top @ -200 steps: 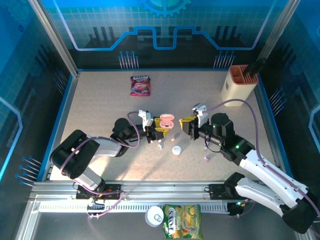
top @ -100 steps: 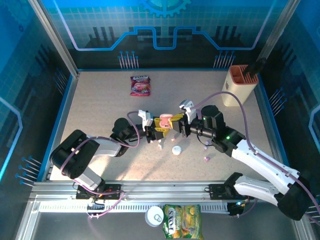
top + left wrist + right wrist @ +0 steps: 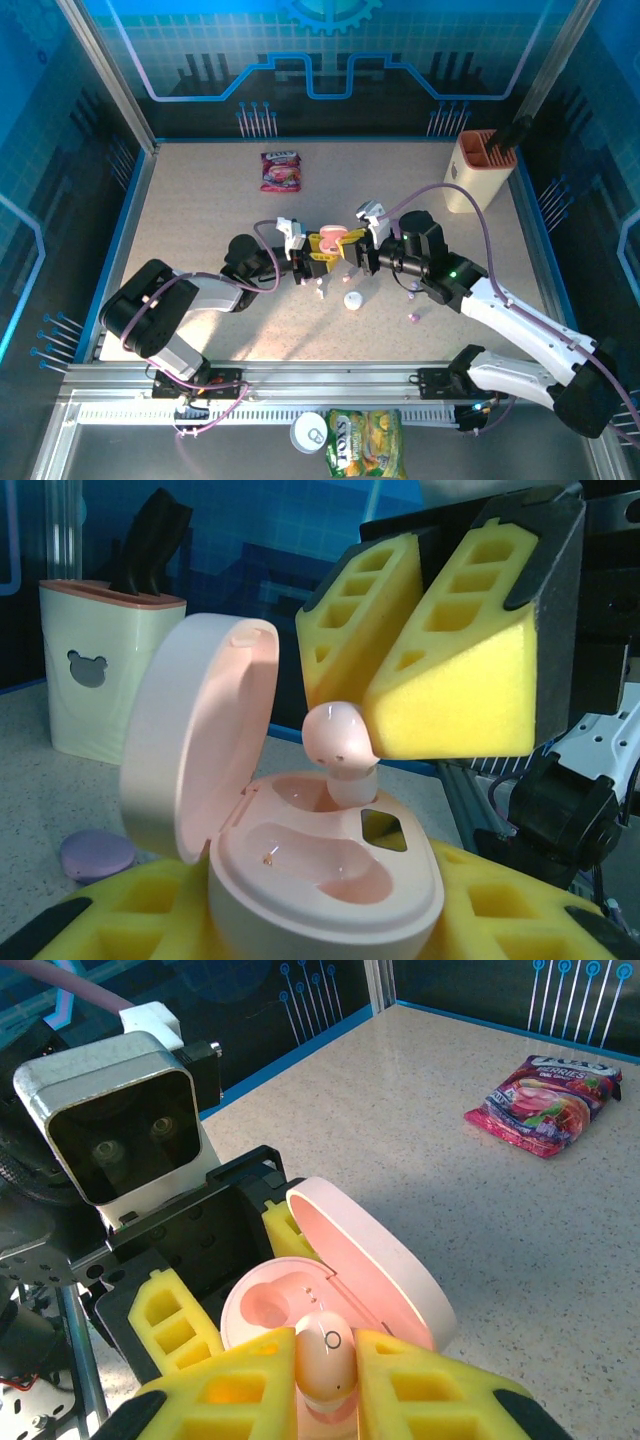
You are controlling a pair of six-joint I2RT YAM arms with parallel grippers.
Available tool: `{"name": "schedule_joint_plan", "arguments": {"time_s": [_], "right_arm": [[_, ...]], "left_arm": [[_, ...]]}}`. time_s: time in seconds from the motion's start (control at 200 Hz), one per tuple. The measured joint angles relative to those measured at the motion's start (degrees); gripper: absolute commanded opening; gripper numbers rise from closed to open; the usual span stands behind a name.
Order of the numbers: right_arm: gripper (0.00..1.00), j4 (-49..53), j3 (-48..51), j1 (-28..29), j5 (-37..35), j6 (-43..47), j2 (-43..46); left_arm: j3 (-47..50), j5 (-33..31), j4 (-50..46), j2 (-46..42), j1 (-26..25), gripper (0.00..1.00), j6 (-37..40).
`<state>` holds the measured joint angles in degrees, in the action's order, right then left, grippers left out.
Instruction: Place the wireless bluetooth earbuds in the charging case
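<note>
My right gripper (image 3: 324, 1362) pinches a bud (image 3: 338, 742) over the case (image 3: 330, 895) my left gripper (image 3: 316, 262) holds; speckled table (image 3: 200, 220) below, blue walls (image 3: 320, 60) around.

Both arms stretch inward, left hand (image 3: 318, 251) and right hand (image 3: 350, 250) nearly tip to tip, each clamped tight.

Desk (image 3: 200, 220): speckled beige top, blue trim along the edges, metal rail at the near side.
Far centre-left: red-pink snack packet (image 3: 281, 170), lying flat, well apart from everything else.
Far right corner: cream holder (image 3: 470, 180) with a salmon top, upright, dark handle sticking out of it.
Middle, toward the front: small white rounded piece (image 3: 353, 300).
To its right, apart from it: tiny purple earbud (image 3: 414, 317).
Left wrist view: lilac pebble-shaped case (image 3: 97, 852) flat on the surface, nearer than the holder.
</note>
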<state>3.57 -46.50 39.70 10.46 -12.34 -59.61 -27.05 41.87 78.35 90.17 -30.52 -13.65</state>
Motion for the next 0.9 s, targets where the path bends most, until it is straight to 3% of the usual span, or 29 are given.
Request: {"name": "schedule_joint_plan", "arguments": {"time_s": [0.2,0.345,0.485,0.73,0.895], "right_arm": [[0.22,0.1,0.5,0.0,-0.7,0.4,-0.4],[0.41,0.4,0.5,0.0,-1.4,0.5,-0.4],[0.47,0.3,0.5,0.1,-1.4,0.2,0.6],[0.47,-5.3,5.7,-0.9,-4.4,-3.0,7.9],[0.46,-7.8,11.3,-8.8,-6.6,-10.6,8.4]], "left_arm": [[-0.2,0.0,-0.1,0.0,0.0,0.4,0.0],[-0.2,0.0,0.0,0.0,0.0,0.4,0.0],[-0.2,-0.3,0.0,0.0,0.0,0.4,0.0],[-0.2,-1.0,0.0,0.0,0.9,0.4,0.1],[-0.1,-1.6,0.0,-0.3,2.6,0.4,0.1]]}}
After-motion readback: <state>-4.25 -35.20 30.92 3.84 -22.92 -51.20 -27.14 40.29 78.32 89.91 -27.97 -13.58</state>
